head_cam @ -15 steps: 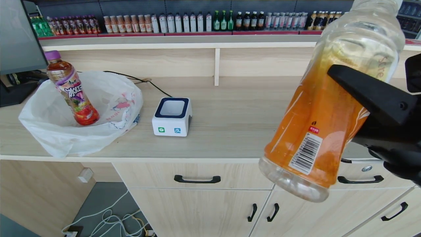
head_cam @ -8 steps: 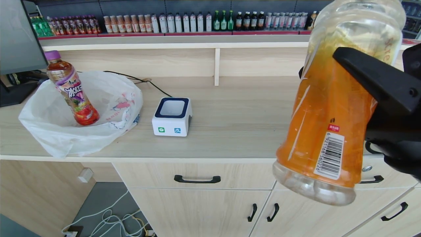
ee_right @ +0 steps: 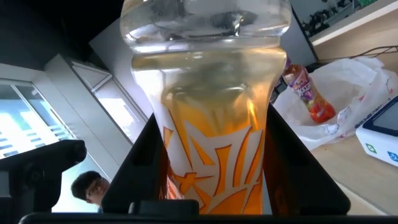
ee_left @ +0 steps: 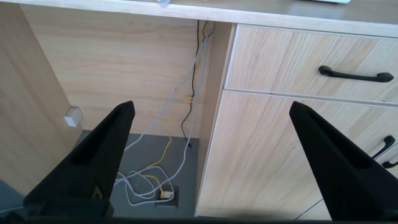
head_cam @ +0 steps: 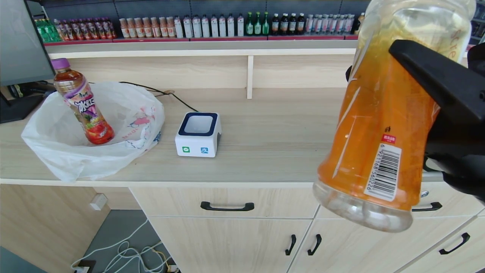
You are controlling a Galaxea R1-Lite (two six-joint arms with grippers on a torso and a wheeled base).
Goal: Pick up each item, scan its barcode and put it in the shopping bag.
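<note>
My right gripper (head_cam: 394,87) is shut on an orange drink bottle (head_cam: 379,125), held high and close to the head camera at the right, base down and slightly tilted, its barcode label (head_cam: 382,170) facing the camera. In the right wrist view the orange drink bottle (ee_right: 211,143) stands between the black fingers (ee_right: 140,168). The white scanner (head_cam: 198,134) sits mid-counter. At the left, the white shopping bag (head_cam: 57,151) holds a leaning red tea bottle (head_cam: 84,106) with a purple cap. My left gripper (ee_left: 211,168) hangs open below the counter, facing the cabinet front.
A monitor (head_cam: 21,41) stands at the far left behind the bag, and a black cable (head_cam: 151,89) runs along the counter's back. A raised ledge with a divider (head_cam: 250,76) bounds the counter. Drawers with black handles (head_cam: 227,206) sit below. Cables lie on the floor (ee_left: 155,186).
The orange bottle has swung from a strong tilt to nearly upright and shifted slightly right and up, with my right gripper still shut on it. Bag, tea bottle and scanner are unmoved.
</note>
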